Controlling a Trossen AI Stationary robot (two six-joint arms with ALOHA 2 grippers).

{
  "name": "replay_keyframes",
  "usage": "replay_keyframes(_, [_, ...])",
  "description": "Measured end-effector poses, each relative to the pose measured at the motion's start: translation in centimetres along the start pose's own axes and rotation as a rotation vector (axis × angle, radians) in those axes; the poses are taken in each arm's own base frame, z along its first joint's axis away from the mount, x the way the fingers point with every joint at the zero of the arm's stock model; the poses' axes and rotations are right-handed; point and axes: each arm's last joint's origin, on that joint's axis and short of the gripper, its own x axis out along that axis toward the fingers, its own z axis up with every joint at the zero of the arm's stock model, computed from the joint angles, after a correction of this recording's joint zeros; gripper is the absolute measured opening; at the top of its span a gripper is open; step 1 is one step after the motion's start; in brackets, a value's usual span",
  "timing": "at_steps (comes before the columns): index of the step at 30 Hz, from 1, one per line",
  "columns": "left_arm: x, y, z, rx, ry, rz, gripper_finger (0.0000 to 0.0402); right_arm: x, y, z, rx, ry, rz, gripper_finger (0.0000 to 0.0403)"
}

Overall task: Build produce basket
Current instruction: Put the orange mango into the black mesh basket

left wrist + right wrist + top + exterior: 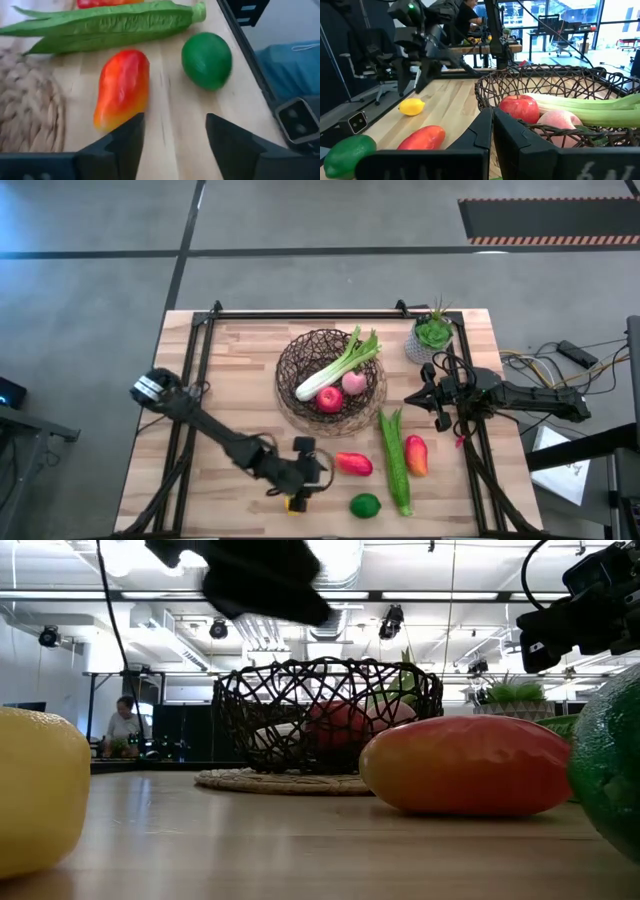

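Observation:
The dark wire basket (330, 370) stands mid-table on its pale woven base and holds a celery stalk (345, 365), a red fruit (329, 399) and a pink fruit (353, 383). My left gripper (322, 468) hovers open near the table's near edge, its fingers (127, 140) pointing at a red-orange fruit (122, 87) without touching it. A yellow lemon (295, 502) lies just nearer than this gripper. A green lime (206, 60), a long green vegetable (396, 462) and a second red-orange fruit (416, 455) lie on the wood to the right. My right gripper (492, 125) is shut and empty, right of the basket.
A small grey pot with a green plant (432, 335) stands at the far right corner, just beyond my right arm. Black rails run along the table's left, right and far sides. Bare wood lies left of the basket. A person sits in the room beyond the table.

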Motion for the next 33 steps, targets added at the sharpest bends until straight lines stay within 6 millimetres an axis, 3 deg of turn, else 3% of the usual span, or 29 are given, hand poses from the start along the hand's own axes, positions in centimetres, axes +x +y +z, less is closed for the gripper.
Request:
replay_keyframes(10, [6.0,4.7,2.2,0.181,-0.05,-0.099,0.0312,0.0,0.0,0.0,0.0,0.0,0.0,0.0009])
replay_keyframes(18, [10.6,6.1,2.1,0.284,0.039,-0.096,0.0333,0.0,0.0,0.0,0.0,0.0,0.0,0.0009])
replay_keyframes(33, [11.5,6.9,0.5,0.297,0.125,-0.044,0.033,0.0,0.0,0.0,0.0,0.0,0.0,0.0009])
